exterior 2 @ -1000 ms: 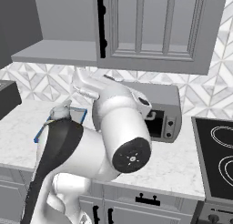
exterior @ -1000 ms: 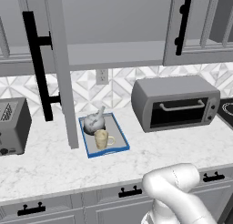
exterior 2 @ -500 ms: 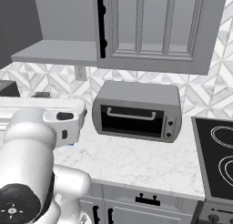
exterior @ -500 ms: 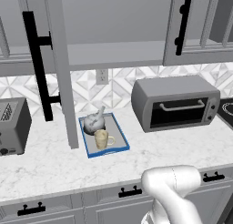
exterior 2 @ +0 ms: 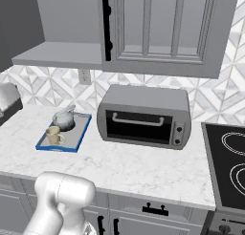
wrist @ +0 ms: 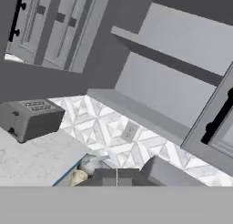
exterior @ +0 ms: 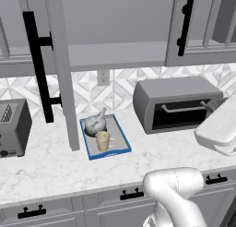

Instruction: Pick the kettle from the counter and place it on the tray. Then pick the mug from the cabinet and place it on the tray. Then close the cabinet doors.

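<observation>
Pointing up and back toward the wall units, the gripper has its fingers pressed together on nothing. Just beyond it on the counter, the kettle and mug both sit on the tray. Farther up, the cabinet gapes, shelf bare; the left cabinet door juts edge-on toward the robot, its long bar handle upright, so the closing push probably goes sideways.

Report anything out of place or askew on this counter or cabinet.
Nothing spilled or damaged. The kettle and mug stand upright on the tray. The one thing undone: the left cabinet door hangs open, baring the shelf.
</observation>
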